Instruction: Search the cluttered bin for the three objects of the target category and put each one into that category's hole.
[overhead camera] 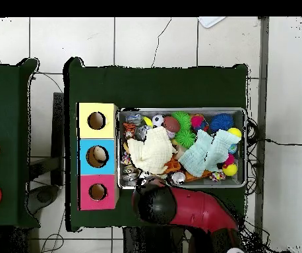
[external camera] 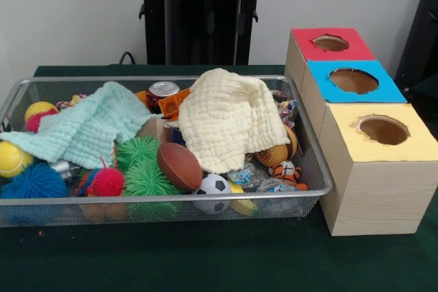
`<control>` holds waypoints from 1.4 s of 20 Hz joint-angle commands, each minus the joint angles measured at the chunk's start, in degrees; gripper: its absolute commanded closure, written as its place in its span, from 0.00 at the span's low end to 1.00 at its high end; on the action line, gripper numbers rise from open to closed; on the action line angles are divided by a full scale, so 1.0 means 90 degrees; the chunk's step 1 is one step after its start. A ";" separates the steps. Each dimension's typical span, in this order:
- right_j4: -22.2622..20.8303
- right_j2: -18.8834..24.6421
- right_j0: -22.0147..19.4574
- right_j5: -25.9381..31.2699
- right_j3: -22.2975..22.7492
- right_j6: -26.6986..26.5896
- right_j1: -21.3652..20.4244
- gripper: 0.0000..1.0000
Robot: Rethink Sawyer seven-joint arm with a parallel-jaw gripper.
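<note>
The wire-mesh bin point(external camera: 171, 198) sits on the green table, full of toys and two cloths; it also shows in the overhead view point(overhead camera: 180, 110). Two orange-tan lumpy things point(external camera: 104, 210) lie low at the bin's front left, seen through the mesh. A tan lump point(external camera: 153, 128) shows between the cloths. The red-topped hole point(external camera: 330, 43) is on the farthest box, and shows at the box row's near end in the overhead view point(overhead camera: 97, 192). The arm is drawn back; its black end with the gripper point(overhead camera: 153, 201) hangs just outside the bin's rim, beside the red-topped box.
A cream cloth point(external camera: 229, 117) and a mint cloth point(external camera: 89, 128) cover much of the bin. A brown football point(external camera: 179, 166), a soccer ball point(external camera: 213, 193), green spiky balls point(external camera: 144, 176) and a can point(external camera: 163, 89) lie around them. The blue-topped hole point(external camera: 353, 81) is between the yellow-topped hole point(external camera: 383, 129) and the red one.
</note>
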 commanded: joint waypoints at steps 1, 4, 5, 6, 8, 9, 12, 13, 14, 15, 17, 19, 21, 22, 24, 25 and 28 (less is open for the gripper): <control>-0.0971 0.1174 -0.0651 -0.0422 -0.1193 -0.1114 0.1095 0.00; -0.1189 0.1549 -0.0930 -0.0246 -0.1471 -0.1250 0.1204 0.00; -0.1257 0.1647 -0.1003 -0.0176 -0.1554 -0.1267 0.1234 0.00; -0.1354 0.1719 -0.1055 -0.0116 -0.1625 -0.1291 0.1257 0.00; -0.1557 0.1857 -0.1170 -0.0108 -0.1767 -0.1303 0.1378 0.00; -0.1647 0.1926 -0.1224 -0.0075 -0.1853 -0.1292 0.1470 0.00; -0.1859 0.1998 -0.1270 0.0009 -0.2024 -0.1202 0.1724 0.00; -0.1919 0.2044 -0.1315 -0.0043 -0.2066 -0.1149 0.1826 0.00; -0.1998 0.2055 -0.1313 -0.0108 -0.2103 -0.1066 0.1905 0.00; -0.2082 0.2030 -0.1287 -0.0070 -0.2213 -0.1020 0.2000 0.00; -0.2218 0.2043 -0.1268 -0.0150 -0.2302 -0.0912 0.2121 0.00; -0.2327 0.2082 -0.1295 -0.0274 -0.2315 -0.0825 0.2221 0.00; -0.2415 0.2111 -0.1303 -0.0359 -0.2370 -0.0737 0.2388 0.00; -0.2463 0.2091 -0.1277 -0.0405 -0.2408 -0.0658 0.2505 0.00; -0.2571 0.2005 -0.1200 -0.0459 -0.2567 -0.0495 0.2789 0.00; -0.2585 0.1967 -0.1153 -0.0460 -0.2673 -0.0413 0.2948 0.00; -0.2746 0.1833 -0.1015 -0.0495 -0.2827 -0.0278 0.3184 0.00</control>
